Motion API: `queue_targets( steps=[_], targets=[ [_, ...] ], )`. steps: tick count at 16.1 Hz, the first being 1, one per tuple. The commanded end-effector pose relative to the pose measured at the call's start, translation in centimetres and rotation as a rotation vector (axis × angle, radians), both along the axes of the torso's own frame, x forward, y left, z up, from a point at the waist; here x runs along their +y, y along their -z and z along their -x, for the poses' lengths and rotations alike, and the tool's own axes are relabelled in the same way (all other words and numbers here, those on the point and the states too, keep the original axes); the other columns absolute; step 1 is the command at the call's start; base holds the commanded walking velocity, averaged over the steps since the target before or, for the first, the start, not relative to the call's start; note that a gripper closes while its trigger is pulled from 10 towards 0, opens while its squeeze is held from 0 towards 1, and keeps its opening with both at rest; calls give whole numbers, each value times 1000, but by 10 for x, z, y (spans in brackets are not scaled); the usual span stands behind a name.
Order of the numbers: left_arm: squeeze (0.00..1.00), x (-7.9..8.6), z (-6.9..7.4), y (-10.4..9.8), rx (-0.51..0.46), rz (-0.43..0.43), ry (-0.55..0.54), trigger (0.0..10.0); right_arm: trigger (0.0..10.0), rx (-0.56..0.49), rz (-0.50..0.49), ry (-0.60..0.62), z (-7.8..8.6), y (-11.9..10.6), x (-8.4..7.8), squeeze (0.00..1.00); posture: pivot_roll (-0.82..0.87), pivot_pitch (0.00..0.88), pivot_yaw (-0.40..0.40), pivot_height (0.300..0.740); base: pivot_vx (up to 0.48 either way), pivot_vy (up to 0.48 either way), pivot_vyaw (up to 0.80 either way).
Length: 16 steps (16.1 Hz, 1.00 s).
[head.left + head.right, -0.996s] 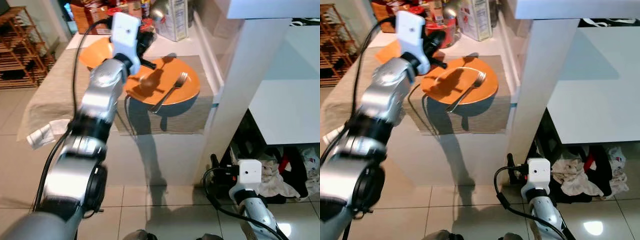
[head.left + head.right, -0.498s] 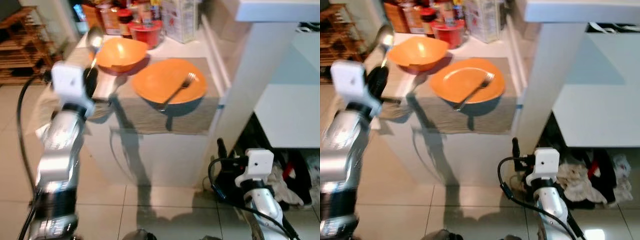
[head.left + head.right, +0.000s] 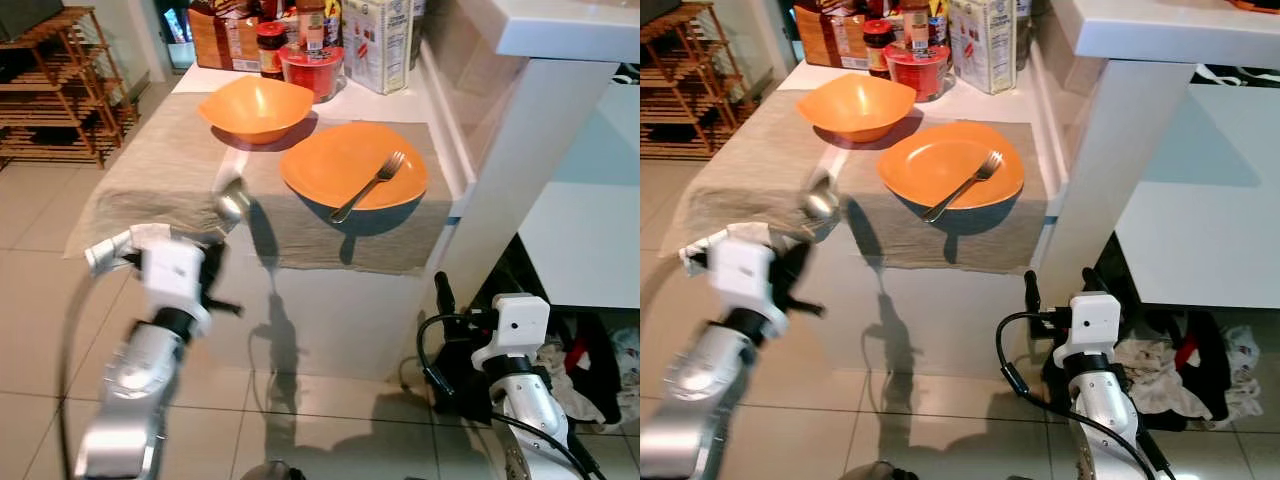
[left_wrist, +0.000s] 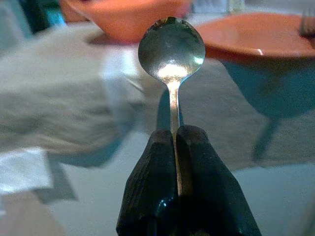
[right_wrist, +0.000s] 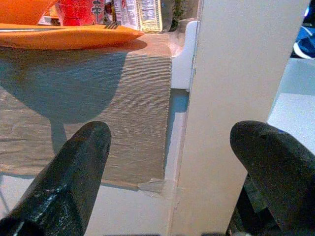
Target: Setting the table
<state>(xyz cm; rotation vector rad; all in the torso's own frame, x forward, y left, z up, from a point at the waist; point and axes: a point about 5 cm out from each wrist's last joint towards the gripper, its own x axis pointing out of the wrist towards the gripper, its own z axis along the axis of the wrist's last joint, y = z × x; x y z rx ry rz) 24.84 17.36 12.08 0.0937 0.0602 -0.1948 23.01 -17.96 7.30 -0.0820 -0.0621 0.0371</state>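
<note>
My left gripper (image 4: pixel 175 135) is shut on the handle of a silver spoon (image 4: pixel 171 49), whose bowl points up. In the eye views the spoon (image 3: pixel 232 203) hangs in front of the table's near edge, over the beige table runner (image 3: pixel 160 170). An orange plate (image 3: pixel 340 155) lies on the runner with a fork (image 3: pixel 370 185) resting across it. Behind it to the left stands an orange bowl (image 3: pixel 255 105). My right gripper (image 5: pixel 170 147) hangs low at the right, open and holding nothing, beside the white pillar (image 5: pixel 236 88).
Jars, a red tub and cartons (image 3: pixel 320 45) crowd the back of the table. A wooden shelf (image 3: pixel 60 85) stands at the far left. A white counter and pillar (image 3: pixel 520 150) rise at the right, with clothes (image 3: pixel 590 350) on the floor below. A white napkin (image 3: pixel 115 245) hangs at the runner's near corner.
My left arm has drawn back from beside the plate and dropped low before the table's front edge, still holding the spoon. The camera view has shifted as well.
</note>
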Motion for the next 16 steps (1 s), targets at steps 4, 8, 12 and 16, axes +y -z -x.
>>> queue_targets(
  steps=[4, 8, 12, 16],
  targets=[
    [0, -11, -12, -7, -35, 20, 20, 0, 10000, 14, 6, 0, 0, 2, -2, 0, -31, 0, 27, 727, 0, -120, 0],
    [0, -14, -9, -9, -58, 54, 3, 0, 10000, 16, 9, -2, -2, 1, -3, 0, -36, 0, 23, 727, 0, -480, 0],
    [0, -10, -4, -11, -80, 42, -19, 0, 10000, 36, 17, -7, 0, 6, -5, 0, -30, 0, 17, 727, 0, -412, 0],
    [0, -10, -5, -14, -99, 30, -23, 0, 10000, 41, 16, -13, -2, 7, -3, 0, -26, 0, 18, 727, 0, -468, 0]
  ],
)
